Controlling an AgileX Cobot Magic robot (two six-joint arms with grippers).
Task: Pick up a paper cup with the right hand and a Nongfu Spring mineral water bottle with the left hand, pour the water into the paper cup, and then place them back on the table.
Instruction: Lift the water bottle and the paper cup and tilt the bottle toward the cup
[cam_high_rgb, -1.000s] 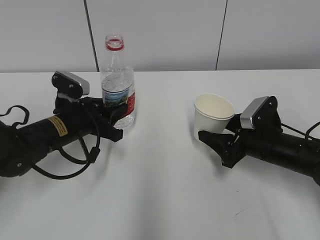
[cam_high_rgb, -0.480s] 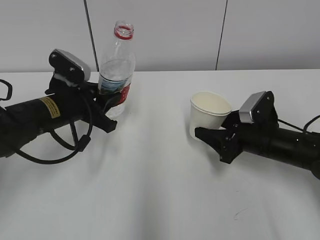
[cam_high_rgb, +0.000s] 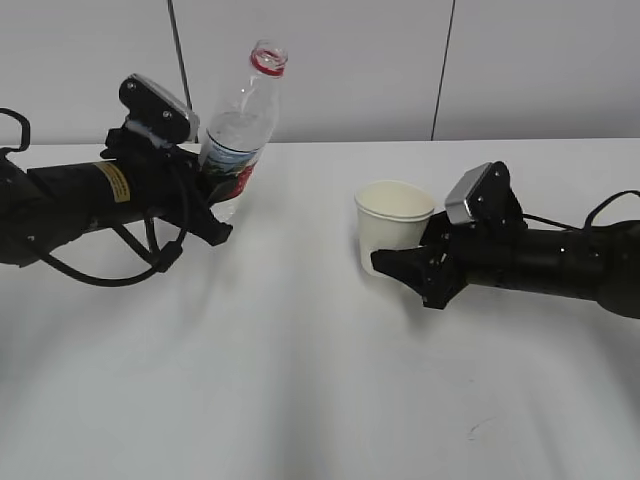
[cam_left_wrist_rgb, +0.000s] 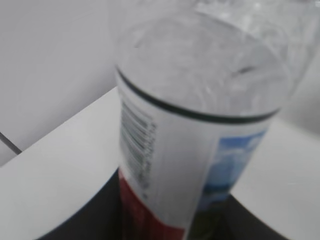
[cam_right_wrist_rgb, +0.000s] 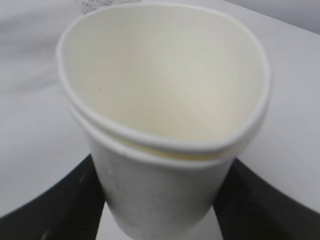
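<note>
My left gripper is shut on the Nongfu Spring mineral water bottle and holds it off the table, neck tilted to the right, uncapped, with its red neck ring at the top. The bottle's label fills the left wrist view between the dark jaws. My right gripper is shut on the paper cup, which is cream-white, upright and slightly squeezed. In the right wrist view the cup looks empty inside. Bottle and cup are well apart.
A pale wall with dark vertical seams stands behind the table. A small dark scuff mark lies on the tabletop at the front right. Black cables loop beside the left arm.
The left gripper has lifted the bottle and tipped its neck to the right. The right gripper has carried the cup leftward, toward the middle.
</note>
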